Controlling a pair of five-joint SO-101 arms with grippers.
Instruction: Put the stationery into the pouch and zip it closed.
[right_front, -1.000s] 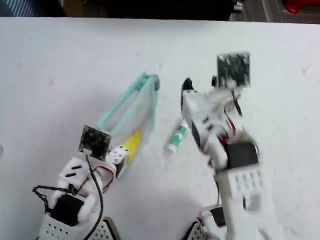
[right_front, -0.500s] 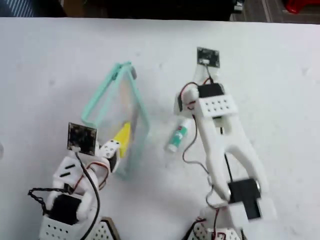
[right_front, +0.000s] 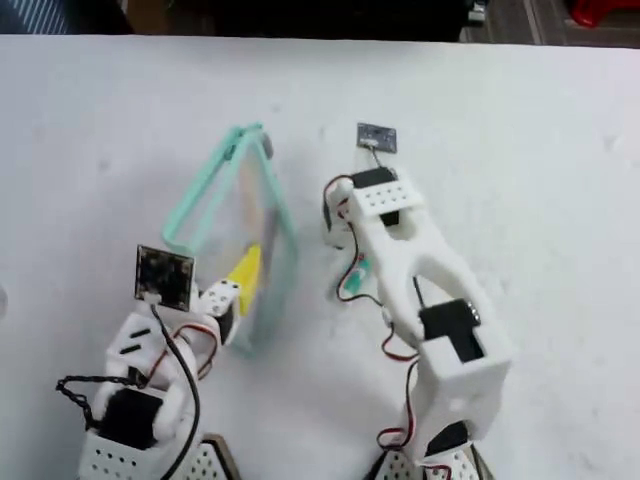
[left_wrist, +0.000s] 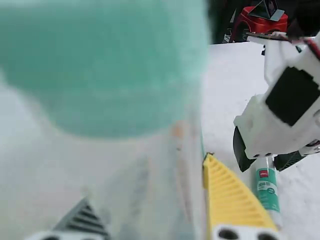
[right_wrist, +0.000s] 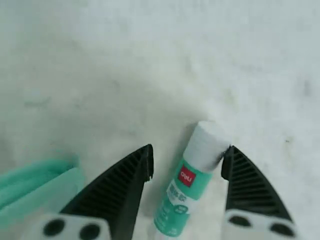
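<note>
While the left gripper (right_front: 245, 280) is open at the pouch (right_front: 250, 212), the right gripper (right_wrist: 187, 151) gapes around the green-labelled glue stick (right_wrist: 192, 176).

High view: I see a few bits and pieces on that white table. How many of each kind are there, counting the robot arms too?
pouch: 1
glue stick: 1
robot arms: 2, the left arm and the right arm
Total: 4

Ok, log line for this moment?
left claw: open at pouch | pouch: mouth open | right claw: open, straddling glue stick | glue stick: lying on table
</note>
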